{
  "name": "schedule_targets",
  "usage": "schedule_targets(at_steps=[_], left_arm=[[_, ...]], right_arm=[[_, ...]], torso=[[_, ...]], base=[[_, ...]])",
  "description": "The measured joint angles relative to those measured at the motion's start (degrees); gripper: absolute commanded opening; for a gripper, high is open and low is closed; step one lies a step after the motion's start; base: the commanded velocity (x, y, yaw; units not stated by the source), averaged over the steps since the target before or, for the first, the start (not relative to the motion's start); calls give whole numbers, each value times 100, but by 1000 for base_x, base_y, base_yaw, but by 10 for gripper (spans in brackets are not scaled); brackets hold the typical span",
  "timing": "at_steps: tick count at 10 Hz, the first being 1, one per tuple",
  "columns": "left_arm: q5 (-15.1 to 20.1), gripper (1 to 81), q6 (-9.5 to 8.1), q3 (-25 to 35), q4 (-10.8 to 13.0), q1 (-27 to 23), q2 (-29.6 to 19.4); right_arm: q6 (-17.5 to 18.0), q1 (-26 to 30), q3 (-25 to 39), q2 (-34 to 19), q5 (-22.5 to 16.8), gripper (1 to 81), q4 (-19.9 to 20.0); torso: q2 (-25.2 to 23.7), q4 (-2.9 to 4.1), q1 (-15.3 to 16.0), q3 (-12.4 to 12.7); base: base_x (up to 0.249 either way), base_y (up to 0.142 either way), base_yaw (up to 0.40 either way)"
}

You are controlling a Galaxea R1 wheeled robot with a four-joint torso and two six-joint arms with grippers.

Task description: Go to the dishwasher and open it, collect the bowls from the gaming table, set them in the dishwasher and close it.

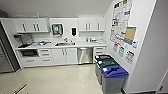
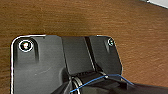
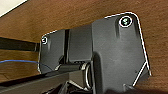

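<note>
The dishwasher is a stainless-steel front with a bar handle along its top. It sits shut under the white counter on the far wall, right of the sink. A stretch of pale floor lies between me and it. The bowls and the gaming table are out of view. Both wrist views look past the robot's dark plate onto a brown wood-grain surface.
Three lidded bins stand along the right wall: black, green and blue, the blue one nearest. White cabinets flank the dishwasher. A dark tall appliance stands at the left. A wooden edge shows at the lower left.
</note>
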Motion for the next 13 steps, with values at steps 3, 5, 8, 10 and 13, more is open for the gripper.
schedule_targets(at_steps=[3, 5, 8, 10, 13], left_arm=[[0, 811, 0, 0, 0, 0, 0], [5, 811, 0, 0, 0, -7, -15], [6, 811, 0, 0, 0, -9, -17], [5, 811, 0, 0, -1, -5, -30], [5, 811, 0, 0, 0, -7, -15]], right_arm=[[0, 0, 0, 0, -6, 811, -2], [0, 0, 2, 17, -4, 811, -2], [0, 4, 2, 9, -1, 811, -2], [0, 1, 6, 20, -4, 811, -2], [0, 1, 6, 16, -6, 811, -5]], torso=[[0, 0, -2, 0], [0, 0, 0, 0], [0, 0, 0, 0], [0, 0, 0, 0], [0, 0, 0, 0]], base=[[222, 0, 0], [222, 0, 0], [214, 0, 0], [197, 0, 0], [191, 0, 0]])
